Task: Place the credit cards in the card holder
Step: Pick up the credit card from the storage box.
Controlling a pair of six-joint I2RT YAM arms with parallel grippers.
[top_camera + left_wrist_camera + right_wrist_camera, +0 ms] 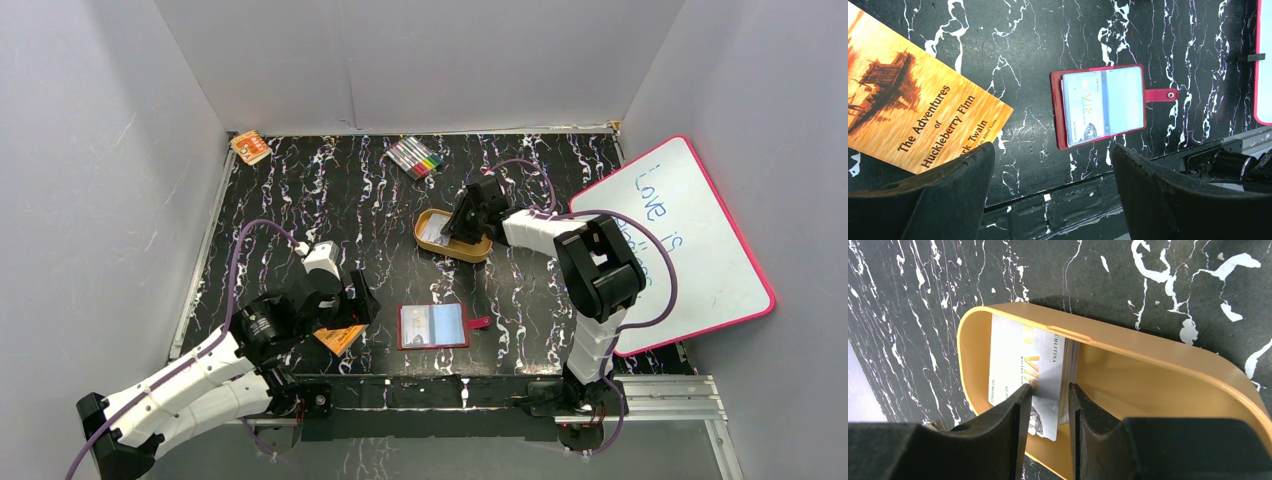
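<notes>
The red card holder (433, 326) lies open on the black marbled table near the front, one pale credit card (1083, 107) in its left pocket; it also shows in the left wrist view (1138, 95). A stack of credit cards (1018, 355) lies in the orange-tan tin (1148, 385) at mid table (455, 250). My right gripper (1050, 387) is down in the tin. Its jaws stand a narrow gap apart, one fingertip on the top card's face, the other at the stack's edge. My left gripper (1052, 147) is wide open and empty, hovering left of the holder.
An orange booklet (913, 100) lies under my left gripper (355, 305). A pink-framed whiteboard (690, 250) lies at the right. Coloured markers (415, 157) and a small orange box (250, 147) lie at the back. Grey walls enclose the table.
</notes>
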